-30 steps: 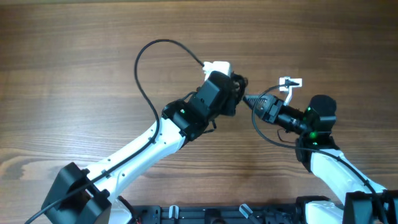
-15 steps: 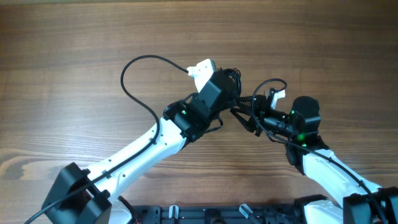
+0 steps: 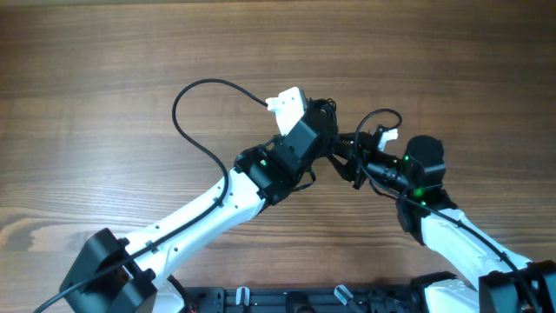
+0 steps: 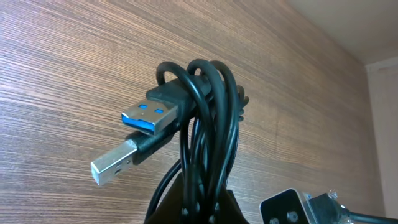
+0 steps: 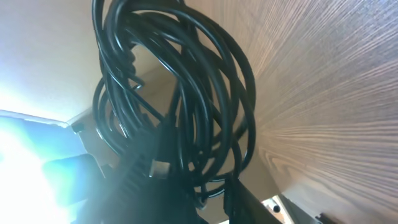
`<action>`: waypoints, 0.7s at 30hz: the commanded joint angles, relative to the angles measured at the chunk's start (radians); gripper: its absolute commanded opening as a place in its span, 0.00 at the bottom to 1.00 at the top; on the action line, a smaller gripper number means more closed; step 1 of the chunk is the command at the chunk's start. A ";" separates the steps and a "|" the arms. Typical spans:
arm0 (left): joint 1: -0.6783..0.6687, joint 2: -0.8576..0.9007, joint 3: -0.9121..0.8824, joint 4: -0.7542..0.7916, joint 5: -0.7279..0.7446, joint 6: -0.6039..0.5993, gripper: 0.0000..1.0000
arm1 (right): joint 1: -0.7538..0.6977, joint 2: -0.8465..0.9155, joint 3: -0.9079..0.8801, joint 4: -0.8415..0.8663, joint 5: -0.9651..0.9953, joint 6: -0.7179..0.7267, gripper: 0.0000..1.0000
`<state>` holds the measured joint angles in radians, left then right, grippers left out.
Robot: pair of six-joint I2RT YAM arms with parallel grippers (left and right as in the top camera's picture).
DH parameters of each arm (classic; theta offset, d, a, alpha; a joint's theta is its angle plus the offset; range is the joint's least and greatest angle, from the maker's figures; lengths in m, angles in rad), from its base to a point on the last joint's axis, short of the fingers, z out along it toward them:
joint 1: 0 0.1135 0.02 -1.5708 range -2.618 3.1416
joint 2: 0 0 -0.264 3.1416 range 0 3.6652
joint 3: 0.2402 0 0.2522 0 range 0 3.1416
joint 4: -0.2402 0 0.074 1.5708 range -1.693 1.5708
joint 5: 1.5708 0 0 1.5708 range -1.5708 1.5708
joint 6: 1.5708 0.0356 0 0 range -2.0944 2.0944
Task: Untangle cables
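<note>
The cables (image 4: 208, 118) are a bunch of black wires looped together, with a blue USB plug (image 4: 148, 118) and a silver USB plug (image 4: 114, 163) sticking out to the left. My left gripper (image 4: 200, 208) is shut on the bunch from above at a slant and holds it above the table. In the overhead view the left gripper (image 3: 323, 115) and right gripper (image 3: 349, 156) meet at the bunch (image 3: 335, 136). In the right wrist view the coil (image 5: 186, 81) hangs in front of my right gripper (image 5: 214, 186), whose fingers close around strands of it.
The wooden table (image 3: 104, 69) lies under both arms. A thicker black arm cable (image 3: 187, 130) loops out left from a white block (image 3: 287, 100) on the left wrist. The right wrist's white mount (image 3: 387, 134) sits to the right of the bunch.
The right gripper has moved left, up to the left gripper and the bunch. The left wrist has turned in place. Little has changed in the last half second.
</note>
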<state>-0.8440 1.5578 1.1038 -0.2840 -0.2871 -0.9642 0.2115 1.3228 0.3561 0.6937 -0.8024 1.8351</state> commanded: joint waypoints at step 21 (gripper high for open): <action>-0.024 -0.008 0.002 -0.041 -0.079 0.253 0.04 | -0.010 -0.004 0.008 -0.048 0.312 -0.478 0.04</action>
<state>-0.8631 1.5578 1.1053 -0.3363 -0.4232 -0.8509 0.2199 1.3224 0.3565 0.6834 -0.6670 1.5196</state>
